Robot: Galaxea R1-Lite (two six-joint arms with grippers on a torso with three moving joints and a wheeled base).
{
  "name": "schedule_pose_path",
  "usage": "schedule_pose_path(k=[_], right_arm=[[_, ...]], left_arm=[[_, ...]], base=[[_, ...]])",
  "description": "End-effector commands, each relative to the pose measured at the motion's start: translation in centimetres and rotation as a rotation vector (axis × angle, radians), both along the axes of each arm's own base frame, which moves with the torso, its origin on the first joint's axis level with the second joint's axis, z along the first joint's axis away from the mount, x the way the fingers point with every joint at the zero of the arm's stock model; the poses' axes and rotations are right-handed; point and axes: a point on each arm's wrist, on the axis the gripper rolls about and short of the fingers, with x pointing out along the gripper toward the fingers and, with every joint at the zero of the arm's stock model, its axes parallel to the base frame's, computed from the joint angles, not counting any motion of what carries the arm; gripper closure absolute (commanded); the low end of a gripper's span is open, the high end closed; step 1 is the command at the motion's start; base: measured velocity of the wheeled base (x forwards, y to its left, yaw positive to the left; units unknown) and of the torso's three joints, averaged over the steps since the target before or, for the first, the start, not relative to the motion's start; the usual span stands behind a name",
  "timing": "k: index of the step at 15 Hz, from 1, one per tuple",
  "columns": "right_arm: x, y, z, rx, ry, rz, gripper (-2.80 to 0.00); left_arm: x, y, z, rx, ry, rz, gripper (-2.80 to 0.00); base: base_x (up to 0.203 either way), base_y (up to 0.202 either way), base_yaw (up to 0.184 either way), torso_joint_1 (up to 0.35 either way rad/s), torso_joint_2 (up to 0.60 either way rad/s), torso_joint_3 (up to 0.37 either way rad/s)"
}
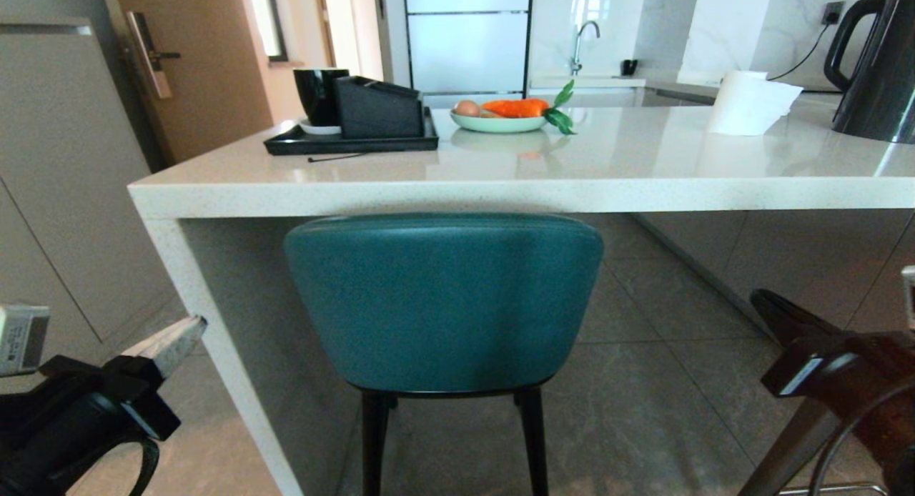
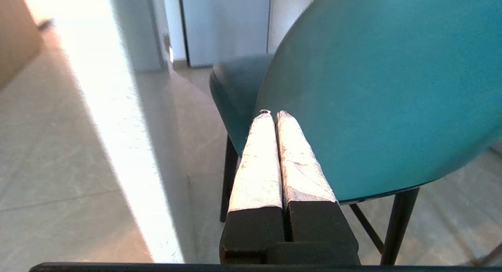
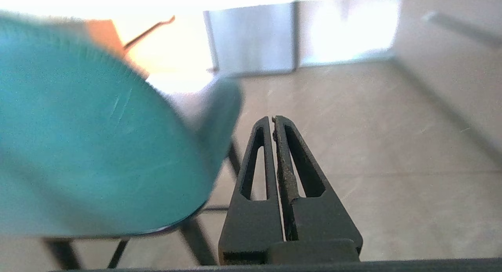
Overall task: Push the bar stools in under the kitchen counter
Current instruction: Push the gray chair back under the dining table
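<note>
A teal stool sits tucked at the big white counter, with a robot gripper low on each side of it.

The kitchen counter [image 1: 515, 185] is the biggest thing, long and shiny, and it runs across the whole head view. The teal bar stool [image 1: 443, 303] stands right in front of it, its round back just under the thick counter edge and its thin black legs on the grey floor tiles [image 1: 658, 396]. On top of the counter sit a black kettle [image 1: 876, 67], a black tray [image 1: 350, 142], a roll of paper towel [image 1: 750, 103] and a plate of carrots [image 1: 500, 121]. The left gripper [image 2: 273, 114] is low at the stool's left side, fingers pressed together with nothing between them. The right gripper [image 3: 273, 119] is low at the stool's right side, also squeezed closed and empty.
</note>
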Motion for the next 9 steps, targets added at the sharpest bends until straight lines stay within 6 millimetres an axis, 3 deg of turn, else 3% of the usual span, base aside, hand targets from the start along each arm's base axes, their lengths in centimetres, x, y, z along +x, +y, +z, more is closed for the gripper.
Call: schedule_pose_path(k=[1, 9], right_arm=[[-3.1, -2.4, 2.1, 0.039, -0.121, -0.073, 0.00], [-13.9, -6.8, 5.3, 0.021, -0.136, -0.196, 0.00]], left_arm=[[-3.7, 0.6, 1.6, -0.012, -0.101, 0.016, 0.00], [-14.0, 1.5, 3.3, 0.005, -0.130, 0.034, 0.00]], base=[[0.000, 0.000, 0.000, 0.000, 0.00, 0.000], [0.000, 0.000, 0.000, 0.000, 0.00, 0.000]])
